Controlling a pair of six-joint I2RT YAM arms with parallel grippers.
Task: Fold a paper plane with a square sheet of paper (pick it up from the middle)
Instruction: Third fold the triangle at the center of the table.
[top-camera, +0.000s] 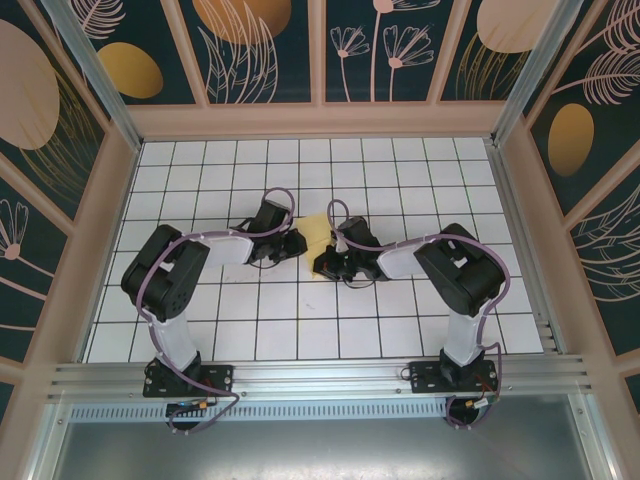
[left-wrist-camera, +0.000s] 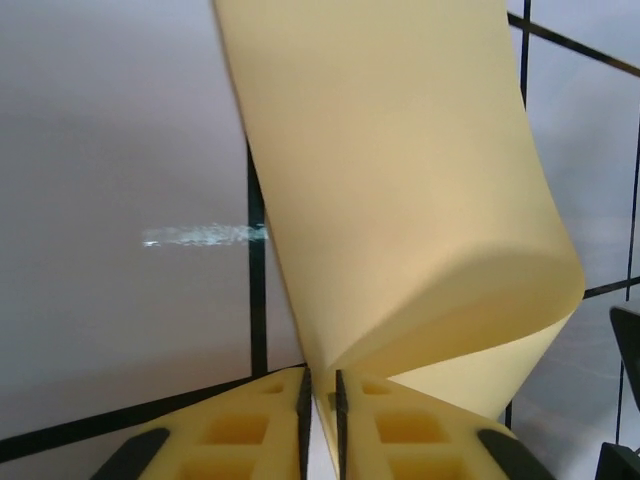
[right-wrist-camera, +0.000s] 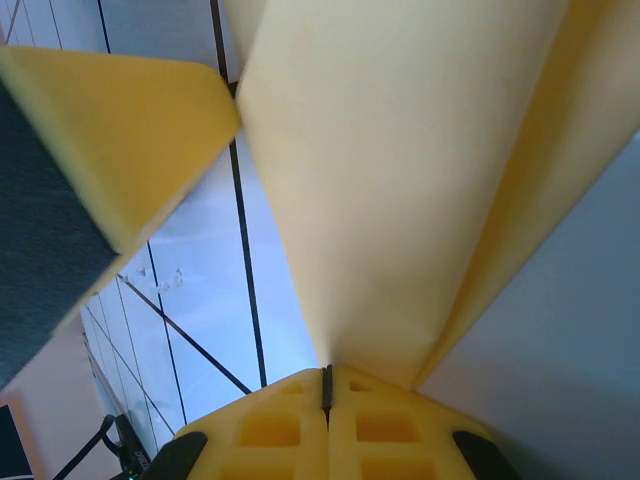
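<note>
One square sheet of paper (top-camera: 318, 231), yellow, curled over itself near the middle of the worktop (top-camera: 400, 170) | left claw (left-wrist-camera: 320, 400) opening at one edge | right claw (right-wrist-camera: 325, 385) pinched tight on another edge, probably to hold the paper lifted and taut so I could set a crease.

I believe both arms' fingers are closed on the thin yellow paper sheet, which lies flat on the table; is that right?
Not flat: the left wrist view shows the thin yellow paper sheet curled over. Only the right fingers are closed on it; the left fingers are opening.
</note>
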